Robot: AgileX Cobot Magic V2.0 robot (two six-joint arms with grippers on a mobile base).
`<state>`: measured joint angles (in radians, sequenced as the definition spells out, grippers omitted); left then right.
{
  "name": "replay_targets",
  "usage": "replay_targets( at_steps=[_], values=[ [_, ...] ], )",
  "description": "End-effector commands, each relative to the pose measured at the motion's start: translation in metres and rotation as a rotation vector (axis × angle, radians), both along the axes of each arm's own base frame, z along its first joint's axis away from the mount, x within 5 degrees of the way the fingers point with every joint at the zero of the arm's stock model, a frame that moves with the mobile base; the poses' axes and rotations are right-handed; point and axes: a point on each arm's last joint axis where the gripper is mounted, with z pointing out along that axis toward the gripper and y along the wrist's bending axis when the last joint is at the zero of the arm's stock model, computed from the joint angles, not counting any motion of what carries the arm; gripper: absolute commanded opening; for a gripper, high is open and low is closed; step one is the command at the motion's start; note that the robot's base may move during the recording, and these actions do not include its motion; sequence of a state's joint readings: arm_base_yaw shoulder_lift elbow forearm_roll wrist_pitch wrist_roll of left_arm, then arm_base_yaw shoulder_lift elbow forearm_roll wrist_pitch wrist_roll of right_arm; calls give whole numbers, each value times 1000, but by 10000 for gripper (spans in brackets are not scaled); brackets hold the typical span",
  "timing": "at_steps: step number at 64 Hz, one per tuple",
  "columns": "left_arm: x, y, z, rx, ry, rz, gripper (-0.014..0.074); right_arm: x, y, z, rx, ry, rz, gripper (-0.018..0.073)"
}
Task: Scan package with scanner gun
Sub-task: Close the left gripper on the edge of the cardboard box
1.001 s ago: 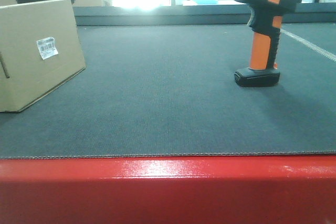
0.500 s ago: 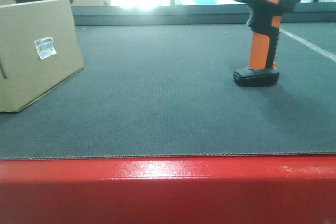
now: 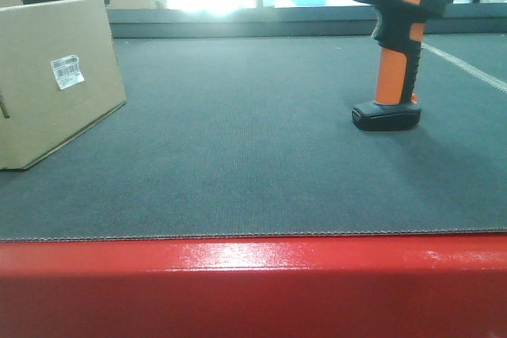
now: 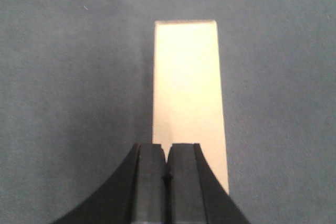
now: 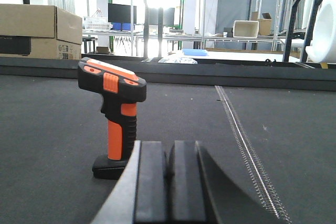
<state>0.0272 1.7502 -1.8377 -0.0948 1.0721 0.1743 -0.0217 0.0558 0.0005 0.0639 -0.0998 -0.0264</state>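
Tan package (image 3: 47,120) — white barcode label (image 3: 67,71), print unreadable, orange-black scanner gun (image 3: 394,69) upright

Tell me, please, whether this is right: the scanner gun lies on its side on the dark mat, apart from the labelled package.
Not quite: the scanner gun stands upright on its flat base, as the exterior front-facing view shows. It is indeed on the dark mat, apart from the labelled package.
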Motion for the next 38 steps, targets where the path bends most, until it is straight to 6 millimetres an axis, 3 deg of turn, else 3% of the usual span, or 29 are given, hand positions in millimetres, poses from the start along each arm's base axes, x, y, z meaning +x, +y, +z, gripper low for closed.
replay_targets(
  at_steps=[1, 7, 14, 21, 29, 38],
  values=[
    [3, -2, 1, -7, 18, -16, -65, -1, 0, 2, -1, -24, -6, -162],
    [7, -2, -6, -8, 42, -17, 86, -1, 0, 2, -1, -24, -6, -162],
    [11, -2, -11, -8, 44, -16, 342, -1, 0, 2, -1, -24, -6, -162],
    [12, -2, -10, -11, 29, -15, 498, -1, 0, 2, -1, -24, -6, -162],
    [14, -7, -16, -35, 52, -27, 588, -1, 0, 2, -1, -24, -6, -162],
    [21, -20, -34, -33, 130, -61, 591, -1, 0, 2, -1, -24, -6, -162]
  ],
)
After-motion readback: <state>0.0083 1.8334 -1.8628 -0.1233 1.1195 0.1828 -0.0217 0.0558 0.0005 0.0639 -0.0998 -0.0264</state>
